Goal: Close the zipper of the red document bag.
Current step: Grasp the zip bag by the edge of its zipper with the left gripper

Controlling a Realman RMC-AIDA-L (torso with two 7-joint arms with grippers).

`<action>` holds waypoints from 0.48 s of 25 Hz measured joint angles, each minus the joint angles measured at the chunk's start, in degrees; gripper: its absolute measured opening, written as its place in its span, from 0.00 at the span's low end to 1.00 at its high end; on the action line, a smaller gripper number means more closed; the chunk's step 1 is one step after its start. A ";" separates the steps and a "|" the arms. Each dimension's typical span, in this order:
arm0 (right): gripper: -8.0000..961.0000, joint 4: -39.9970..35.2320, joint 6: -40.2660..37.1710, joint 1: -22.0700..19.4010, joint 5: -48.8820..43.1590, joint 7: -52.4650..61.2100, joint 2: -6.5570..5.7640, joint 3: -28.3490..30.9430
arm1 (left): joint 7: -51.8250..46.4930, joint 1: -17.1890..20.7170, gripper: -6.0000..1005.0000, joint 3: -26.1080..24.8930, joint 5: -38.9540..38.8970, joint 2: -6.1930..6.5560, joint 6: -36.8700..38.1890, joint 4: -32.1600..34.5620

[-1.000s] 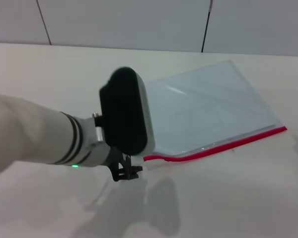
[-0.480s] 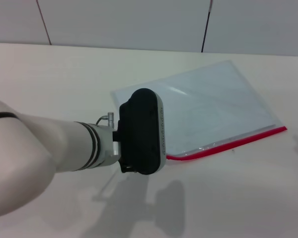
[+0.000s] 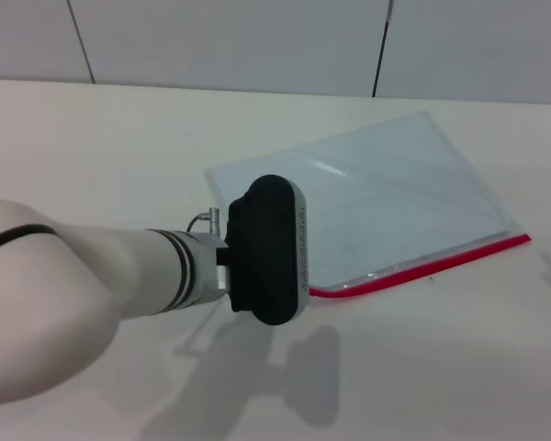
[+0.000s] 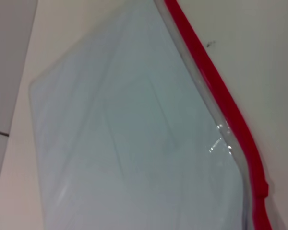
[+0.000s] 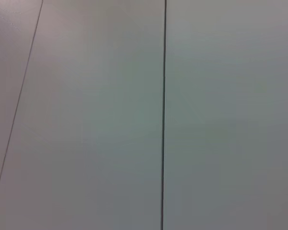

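Pale wall panels (image 3: 230, 41) were seen at the far side, and below them a wide cream table (image 3: 101, 138) was spread, on which the work was laid. Over its near left part the left arm (image 3: 92, 294) was stretched, its dark wrist housing (image 3: 268, 250) brought over the near left corner of the red document bag (image 3: 386, 207), presumably so that the closing stroke could be begun from that end. The bag was laid flat right of centre, slanting away to the far right, with its red edge turned toward the robot, where it could be reached. Along that near edge the zipper (image 3: 422, 266) was run; whether it was already sealed could not be told. The left gripper was hidden beneath the housing, so its opening could not be told. The right gripper was not shown.
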 joint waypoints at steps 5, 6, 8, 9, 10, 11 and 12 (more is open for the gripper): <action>0.85 0.00 -0.92 -0.12 -0.10 0.01 0.00 -0.05 | 0.05 -0.96 0.59 0.99 -0.07 0.04 -3.70 -2.66; 0.85 0.00 -1.57 -0.22 -0.10 -0.03 0.02 -0.07 | 0.06 -1.34 0.59 1.24 -0.26 0.05 -4.52 -3.07; 0.85 0.00 -2.55 -0.35 -0.10 -0.08 0.06 -0.09 | 0.06 -1.55 0.59 1.46 -0.34 0.06 -5.08 -3.34; 0.85 0.00 -2.79 -0.37 -0.10 -0.08 0.07 -0.09 | 0.07 -1.77 0.59 1.71 -0.40 0.06 -5.61 -3.74; 0.85 0.00 -2.96 -0.39 -0.10 -0.08 0.08 -0.09 | 0.07 -2.04 0.59 2.02 -0.44 0.07 -6.08 -4.22; 0.85 0.00 -3.00 -0.42 -0.10 -0.08 0.09 -0.09 | 0.07 -2.22 0.59 2.28 -0.45 0.07 -6.39 -4.67; 0.85 0.00 -3.05 -0.45 -0.10 -0.08 0.09 -0.09 | 0.08 -2.41 0.59 2.54 -0.46 0.07 -6.62 -5.11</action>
